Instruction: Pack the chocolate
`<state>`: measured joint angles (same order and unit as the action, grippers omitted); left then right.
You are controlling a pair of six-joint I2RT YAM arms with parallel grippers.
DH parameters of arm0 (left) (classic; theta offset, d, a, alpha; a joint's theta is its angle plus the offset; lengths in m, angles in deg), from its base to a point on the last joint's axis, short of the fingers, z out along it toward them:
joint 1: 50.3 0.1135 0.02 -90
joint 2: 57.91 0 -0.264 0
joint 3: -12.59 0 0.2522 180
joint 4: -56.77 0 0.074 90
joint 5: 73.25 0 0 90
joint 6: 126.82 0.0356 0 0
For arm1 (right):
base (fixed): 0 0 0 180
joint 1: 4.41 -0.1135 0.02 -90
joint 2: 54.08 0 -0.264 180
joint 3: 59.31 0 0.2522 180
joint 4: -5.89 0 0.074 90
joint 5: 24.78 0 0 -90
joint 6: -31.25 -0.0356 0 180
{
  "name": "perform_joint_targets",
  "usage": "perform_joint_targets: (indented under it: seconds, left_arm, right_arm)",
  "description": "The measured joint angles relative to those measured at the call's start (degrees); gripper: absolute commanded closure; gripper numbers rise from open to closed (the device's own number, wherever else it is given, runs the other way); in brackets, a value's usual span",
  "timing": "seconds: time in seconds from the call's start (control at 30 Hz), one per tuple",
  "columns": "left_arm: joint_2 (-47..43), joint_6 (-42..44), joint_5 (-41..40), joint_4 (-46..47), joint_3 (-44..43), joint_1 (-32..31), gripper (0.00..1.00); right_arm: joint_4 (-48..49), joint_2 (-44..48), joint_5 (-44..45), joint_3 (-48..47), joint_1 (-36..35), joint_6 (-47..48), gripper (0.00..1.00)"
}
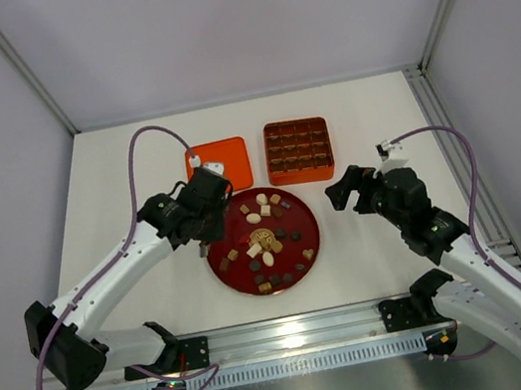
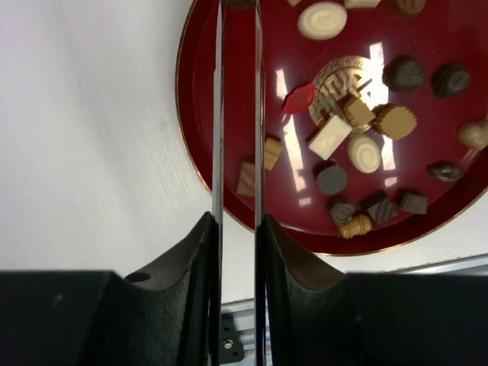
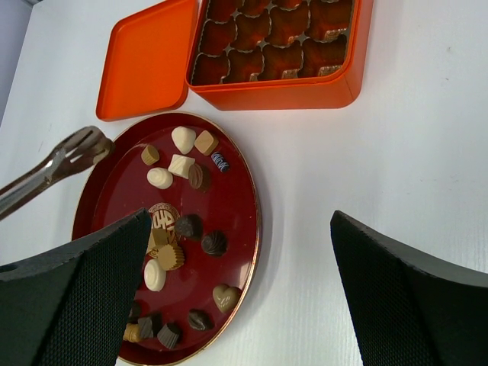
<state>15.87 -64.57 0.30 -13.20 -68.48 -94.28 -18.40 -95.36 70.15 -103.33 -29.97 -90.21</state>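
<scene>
L claw (image 2: 236,223) grips tongs (image 3: 74,151); chocolate (image 2: 364,152) on plate (image 2: 229,46) just right.

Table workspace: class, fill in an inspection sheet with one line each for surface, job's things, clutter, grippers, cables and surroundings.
Surface: white table, no spills seen.
Job's things: chocolate on the red plate, but for one piece in the tongs; orange box open behind it, no sweet seen in its cells; lid flat beside the box.
Clutter: nothing seen.
Grippers: left gripper has its fingers shut on tongs, whose tips are at the plate's left rim; right gripper is open and holds nothing, right of the plate.
Cables: left cable and right cable, purple, loop above the arms, off the plate.
Surroundings: white walls, metal posts, rail at the near edge.
</scene>
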Motion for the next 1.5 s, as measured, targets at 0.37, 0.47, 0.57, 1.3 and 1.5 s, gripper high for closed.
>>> perform_joint_targets:
  seconds: [0.37, 0.47, 0.57, 1.3, 1.5]
  left_arm:
    - [7.39, 1.75, 1.51, 0.68, -15.80, 0.00, 0.80]
    - [12.63, 2.71, 2.08, 1.55, -21.29, 0.00, 0.80]
    - [17.99, 3.28, 2.75, 2.36, -26.69, 0.00, 0.80]
    - [47.95, 7.34, 4.79, 9.73, -50.42, 1.53, 0.81]
    - [48.54, 7.52, 4.94, 11.13, -50.84, 1.53, 0.79]
  right_arm:
    - [-0.11, 0.04, 0.02, -0.04, 0.00, 0.02, 0.00]
    - [-0.42, 0.07, 0.07, -0.07, 0.00, 0.04, 0.00]
    - [-1.05, 0.39, 0.26, -0.20, 0.00, 0.07, 0.00]
    - [-8.79, 7.67, 3.52, -2.34, 0.00, 1.31, 0.00]
    - [-9.20, 7.93, 3.98, -2.34, 0.00, 1.36, 0.00]
